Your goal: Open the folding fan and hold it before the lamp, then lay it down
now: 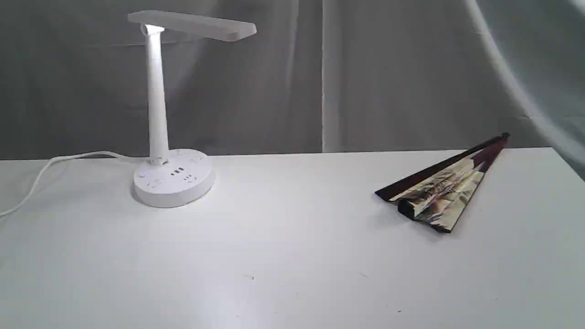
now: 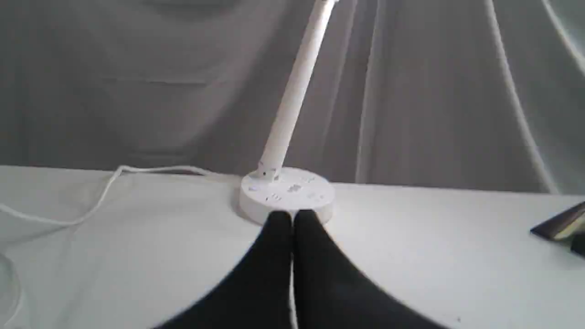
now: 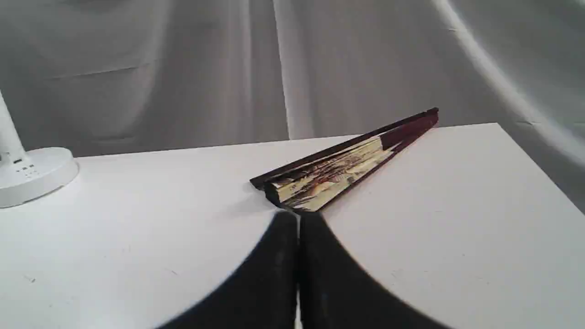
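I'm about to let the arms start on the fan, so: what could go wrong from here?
The fan lies with its pivot end at the table's far edge; a clumsy nudge might push it off.
The right pincer and left pincer are both shut; unless they open first, they would only shove the fan.
The lamp has a slim, tall stem; a spread fan swung close might tip it.

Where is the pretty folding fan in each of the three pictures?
Exterior view: the folding fan lies mostly folded on the right of the table.
Left wrist view: only its dark corner peeks in at the picture's edge.
Right wrist view: it lies just beyond the shut right hand.
Shared landmark: the lamp's round base, in all three.
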Controlling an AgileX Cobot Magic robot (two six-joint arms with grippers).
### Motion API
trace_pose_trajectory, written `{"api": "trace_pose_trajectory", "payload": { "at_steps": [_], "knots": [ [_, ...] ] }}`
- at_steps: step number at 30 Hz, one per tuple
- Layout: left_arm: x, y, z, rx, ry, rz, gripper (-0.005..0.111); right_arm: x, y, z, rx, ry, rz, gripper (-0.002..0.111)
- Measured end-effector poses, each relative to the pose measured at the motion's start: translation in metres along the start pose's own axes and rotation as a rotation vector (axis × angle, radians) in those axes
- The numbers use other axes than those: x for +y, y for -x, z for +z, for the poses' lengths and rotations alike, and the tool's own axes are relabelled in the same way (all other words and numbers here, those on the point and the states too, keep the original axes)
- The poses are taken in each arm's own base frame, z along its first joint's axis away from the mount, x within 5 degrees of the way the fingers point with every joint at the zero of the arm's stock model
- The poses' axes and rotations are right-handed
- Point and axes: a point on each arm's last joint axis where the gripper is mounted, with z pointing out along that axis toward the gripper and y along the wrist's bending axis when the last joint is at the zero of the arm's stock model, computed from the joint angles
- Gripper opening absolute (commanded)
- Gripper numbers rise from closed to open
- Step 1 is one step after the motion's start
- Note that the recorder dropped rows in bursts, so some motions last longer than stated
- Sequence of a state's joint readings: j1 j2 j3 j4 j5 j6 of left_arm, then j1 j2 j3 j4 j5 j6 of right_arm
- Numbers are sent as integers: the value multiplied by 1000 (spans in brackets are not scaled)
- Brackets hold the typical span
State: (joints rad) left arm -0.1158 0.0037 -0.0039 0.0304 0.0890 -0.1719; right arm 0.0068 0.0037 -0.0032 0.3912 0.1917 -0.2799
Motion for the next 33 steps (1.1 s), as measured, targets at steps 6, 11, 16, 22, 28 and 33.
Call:
{"api": "trace_pose_trajectory", "payload": {
  "at_steps": [6, 11, 16, 22, 28, 33],
  "knots": [
    [-1, 2, 0, -27, -8, -46, 0, 0, 0, 0, 2, 2, 7, 0],
    [-1, 4, 0, -43, -12, -93, 0, 0, 0, 0, 1, 5, 21, 0],
    [-3, 17, -2, -187, -44, -170, 0, 3, 5, 0, -43, 38, 250, 0],
    [-6, 43, -8, -223, -57, -202, 0, 10, 54, -15, -195, 86, 231, 0],
    [-12, 80, -16, -266, -69, -203, 0, 13, 86, -16, -231, 90, 233, 0],
    [-12, 83, 7, -132, -36, -202, 0, 10, 85, 10, -97, 48, 237, 0]
  ]
}}
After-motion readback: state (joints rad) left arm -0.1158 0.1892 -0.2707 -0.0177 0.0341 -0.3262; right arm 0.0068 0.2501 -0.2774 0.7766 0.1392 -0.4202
